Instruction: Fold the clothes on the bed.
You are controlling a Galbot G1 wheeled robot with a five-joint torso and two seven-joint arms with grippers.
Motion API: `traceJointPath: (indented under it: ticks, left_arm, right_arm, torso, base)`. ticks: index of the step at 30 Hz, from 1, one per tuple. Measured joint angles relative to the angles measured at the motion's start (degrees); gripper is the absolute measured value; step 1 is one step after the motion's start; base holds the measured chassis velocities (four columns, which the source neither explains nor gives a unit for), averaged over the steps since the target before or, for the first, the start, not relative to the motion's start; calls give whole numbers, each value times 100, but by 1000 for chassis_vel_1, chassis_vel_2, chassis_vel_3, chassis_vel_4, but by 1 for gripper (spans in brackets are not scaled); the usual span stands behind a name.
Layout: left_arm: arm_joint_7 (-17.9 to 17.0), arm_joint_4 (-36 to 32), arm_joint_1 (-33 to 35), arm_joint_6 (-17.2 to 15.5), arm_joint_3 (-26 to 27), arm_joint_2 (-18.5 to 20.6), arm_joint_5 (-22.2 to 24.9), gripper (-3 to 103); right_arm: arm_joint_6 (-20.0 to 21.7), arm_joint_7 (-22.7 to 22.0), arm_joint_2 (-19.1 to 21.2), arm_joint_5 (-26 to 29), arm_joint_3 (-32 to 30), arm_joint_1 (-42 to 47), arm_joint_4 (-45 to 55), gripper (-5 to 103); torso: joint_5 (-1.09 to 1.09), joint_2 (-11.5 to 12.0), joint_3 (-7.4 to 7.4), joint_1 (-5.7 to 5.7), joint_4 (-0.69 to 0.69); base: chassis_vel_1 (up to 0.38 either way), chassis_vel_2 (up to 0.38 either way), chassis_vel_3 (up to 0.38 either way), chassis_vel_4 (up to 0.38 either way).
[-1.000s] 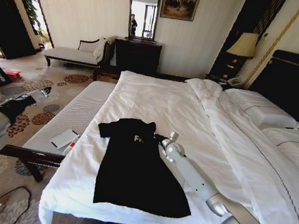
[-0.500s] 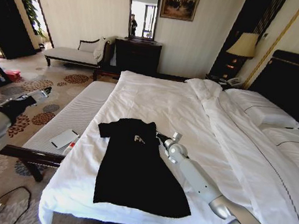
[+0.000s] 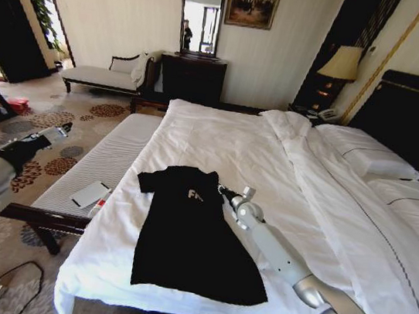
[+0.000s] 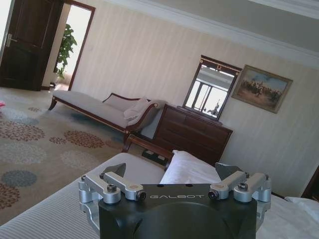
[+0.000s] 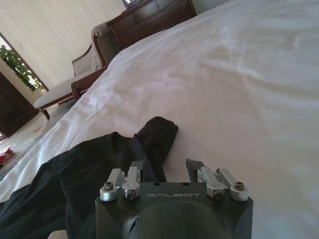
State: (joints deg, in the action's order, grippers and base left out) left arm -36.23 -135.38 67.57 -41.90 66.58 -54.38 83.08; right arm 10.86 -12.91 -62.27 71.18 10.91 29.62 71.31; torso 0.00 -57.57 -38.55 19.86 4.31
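A soft black short-sleeved T-shirt (image 3: 189, 232) with partly visible white lettering on its chest lies spread flat near the foot edge of a very large bed (image 3: 219, 147) made up in white sheets, with a tall dark headboard. The shirt's hem points toward the robot and its collar toward the middle of the bed. The right gripper (image 3: 225, 194), on a long silver arm, sits low over the sheet at the shirt's sleeve on the headboard side. From the right wrist camera its dark fingers (image 5: 142, 168) stand apart, with that rumpled sleeve (image 5: 157, 134) lying just ahead and partly between them; nothing is clamped. Beside the bed, on the side away from the headboard, runs a narrow bench with a white ribbed cushion (image 3: 99, 161), carrying a small flat white object (image 3: 90, 193). The left gripper (image 3: 63, 130) hangs in the air beyond that bench, over the patterned carpet, its fingers (image 4: 110, 185) spread wide and holding nothing. Farther off, past the bed, a dark wooden dresser (image 3: 193, 76) with a mirror stands against the pale wall.
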Motion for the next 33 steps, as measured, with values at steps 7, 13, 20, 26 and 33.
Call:
traceJointPath:
  ticks: [7,13,20,26,33]
  left_arm:
    - [9,0,2,0,-36,-39,-46,100]
    - [14,10,-2,0,-39,-29,-54,100]
    - [15,19,-7,0,-42,-37,-61,100]
    - [20,24,-2,0,-60,-62,-87,100]
    - [27,36,3,0,-49,-57,-101,100]
  right_arm:
    - [17,37,44,-36,6,61,13,66]
    - [21,94,64,-27,20,65,55,51]
    - [11,163,118,-19,47,123,174,30]
    - [-41,264,131,-46,53,182,216,8]
    - [-233,441,188,-42,-1,191,252,0]
  torso:
    - [0,0,0,0,1]
    - [0,0,0,0,0]
    - [0,0,0,0,0]
    - [0,0,0,0,1]
    - [0,0,0,0,0]
  base:
    - [0,0,0,0]
    - [0,0,0,0]
    - [0,0,0,0]
    - [0,0,0,0]
    - [0,0,0,0]
